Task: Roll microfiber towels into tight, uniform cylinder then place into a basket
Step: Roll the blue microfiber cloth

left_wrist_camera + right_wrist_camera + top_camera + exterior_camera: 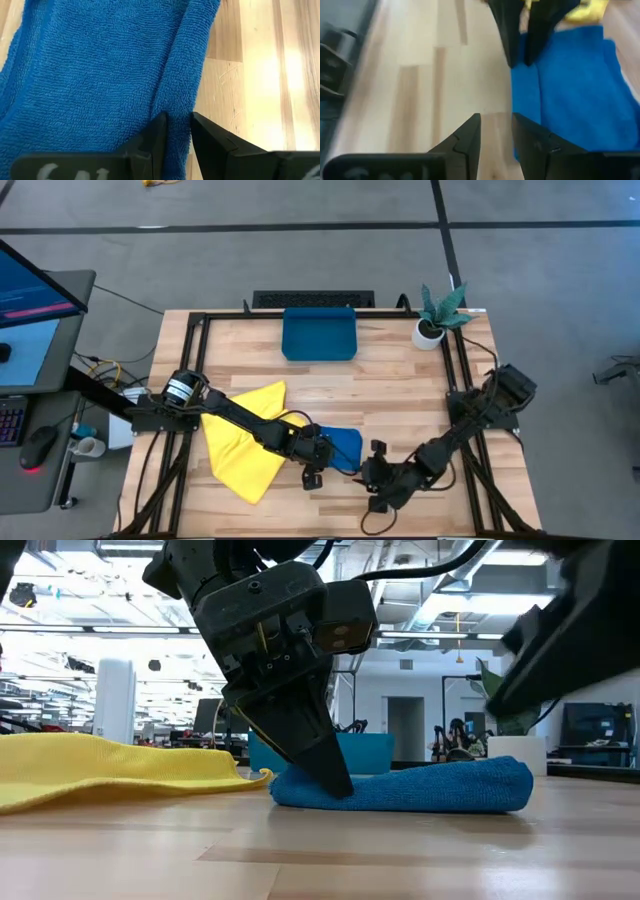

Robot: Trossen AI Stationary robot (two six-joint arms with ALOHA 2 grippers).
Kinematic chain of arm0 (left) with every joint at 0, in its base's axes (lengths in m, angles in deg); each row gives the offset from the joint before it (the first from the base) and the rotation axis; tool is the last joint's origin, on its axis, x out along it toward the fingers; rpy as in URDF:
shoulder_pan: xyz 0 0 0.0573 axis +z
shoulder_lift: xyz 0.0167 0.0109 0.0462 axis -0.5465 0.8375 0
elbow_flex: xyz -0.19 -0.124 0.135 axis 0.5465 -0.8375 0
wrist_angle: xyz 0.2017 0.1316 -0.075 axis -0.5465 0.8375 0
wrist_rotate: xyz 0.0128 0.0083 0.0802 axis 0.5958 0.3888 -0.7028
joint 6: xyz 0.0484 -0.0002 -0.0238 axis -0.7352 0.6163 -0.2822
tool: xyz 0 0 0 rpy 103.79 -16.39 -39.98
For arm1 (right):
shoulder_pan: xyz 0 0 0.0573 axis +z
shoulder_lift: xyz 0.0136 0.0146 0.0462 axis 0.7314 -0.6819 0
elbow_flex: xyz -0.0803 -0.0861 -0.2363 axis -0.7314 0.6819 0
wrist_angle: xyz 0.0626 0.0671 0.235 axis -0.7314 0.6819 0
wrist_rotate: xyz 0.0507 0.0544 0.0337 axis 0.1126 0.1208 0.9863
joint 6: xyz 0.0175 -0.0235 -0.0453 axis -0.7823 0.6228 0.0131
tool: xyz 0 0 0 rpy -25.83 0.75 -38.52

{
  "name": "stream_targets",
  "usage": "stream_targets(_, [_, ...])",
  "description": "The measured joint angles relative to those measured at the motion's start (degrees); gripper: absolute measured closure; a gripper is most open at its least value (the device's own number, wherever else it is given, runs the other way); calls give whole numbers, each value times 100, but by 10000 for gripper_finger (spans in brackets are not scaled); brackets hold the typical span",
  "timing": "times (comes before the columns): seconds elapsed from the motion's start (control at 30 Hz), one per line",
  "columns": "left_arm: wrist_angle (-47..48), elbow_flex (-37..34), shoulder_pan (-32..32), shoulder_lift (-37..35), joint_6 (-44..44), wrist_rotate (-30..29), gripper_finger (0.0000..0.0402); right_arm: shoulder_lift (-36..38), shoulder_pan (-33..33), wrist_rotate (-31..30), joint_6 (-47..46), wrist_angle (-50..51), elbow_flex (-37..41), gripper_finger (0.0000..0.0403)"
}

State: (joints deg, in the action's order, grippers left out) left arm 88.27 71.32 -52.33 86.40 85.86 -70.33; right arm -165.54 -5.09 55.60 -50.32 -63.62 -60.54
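High view first: we are looking down on a pale wooden table (pixel 400 395) framed by black rails, standing on a grey floor. At the far edge the teal basket (pixel 319 334) is sitting empty, with a dark keyboard (pixel 313 299) just behind it and a small white pot with a green plant (pixel 433 323) to its right. Off the table's left side a monitor (pixel 35 300) is glowing blue, with a mouse (pixel 38 446) below it.

The yellow towel (pixel 245 440) is lying loosely spread on the near left part of the table, under the left arm. The blue towel (pixel 340 445) is lying folded just beside it, near the front middle. We are seeing the left gripper (pixel 177 131) pinching the blue towel's edge between its narrowly parted fingers, its tips pressing down to the wood in the low view. The right gripper (pixel 496 132) is hovering just beside the blue towel's near edge, its fingers (pixel 465 137) slightly spread and holding nothing.

In the low view a bright workshop with ceiling lights is showing beyond the table, the yellow towel rising in soft folds at the left.
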Motion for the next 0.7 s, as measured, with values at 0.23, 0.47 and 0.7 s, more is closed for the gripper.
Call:
stream_targets(0.23, [-2, -2, 2, 0, 0, -5, 316, -250, -279, 421, -46, -52, 2, 305])
stream_targets(0.47, [-2, -2, 2, 0, -2, -7, 316, -247, -464, 455, -477, 228, -2, 340])
stream_targets(0.7, [-37, -7, -35, 4, -175, -72, 316, -319, -610, 491, -1060, 714, -13, 352])
